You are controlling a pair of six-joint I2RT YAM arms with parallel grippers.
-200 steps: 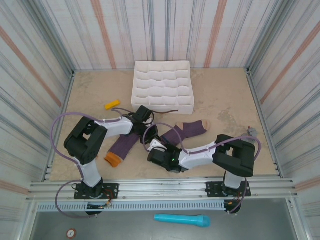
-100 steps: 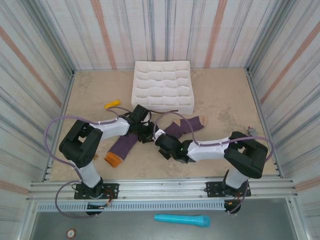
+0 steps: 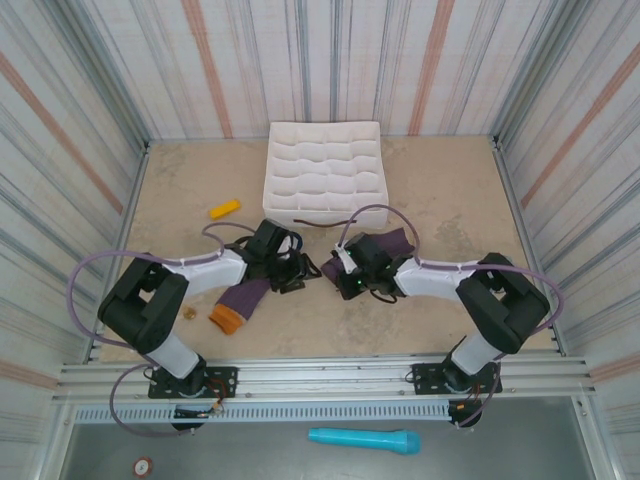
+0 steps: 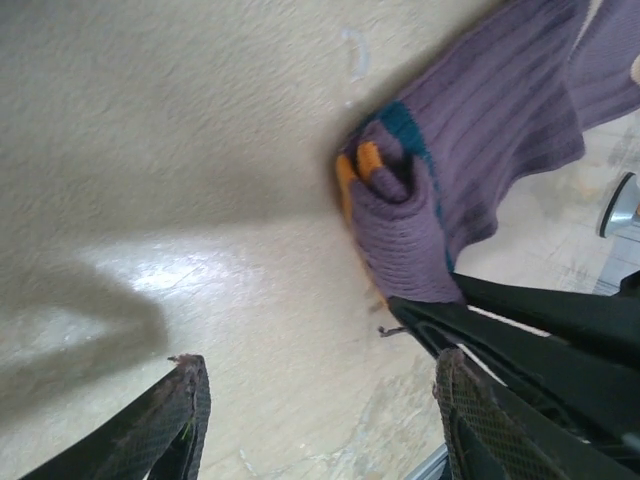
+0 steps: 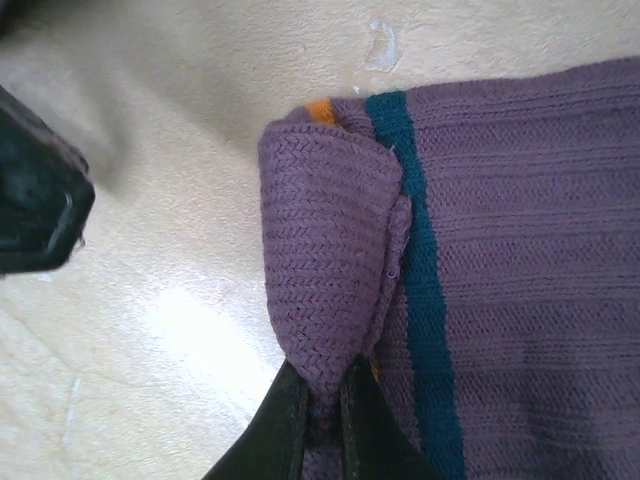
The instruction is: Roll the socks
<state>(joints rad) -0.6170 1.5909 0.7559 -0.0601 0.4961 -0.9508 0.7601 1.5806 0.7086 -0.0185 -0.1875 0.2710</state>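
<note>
At table [image 3: 450, 200] centre, right gripper [image 5: 322, 400] clenched on the folded cuff end of one purple sock [image 5: 520, 260], left gripper [image 4: 320, 385] at its 9 o'clock with fingers [image 4: 180, 405] released and spread, second sock [image 3: 243, 297] flat toward 8 o'clock, orange cuff nearest the arm bases.

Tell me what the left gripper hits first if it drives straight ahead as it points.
Probably the rolled sock end that the right gripper pinches, lying a little off the open left gripper's centre line. Depth is unclear; it might touch the table first.
</note>
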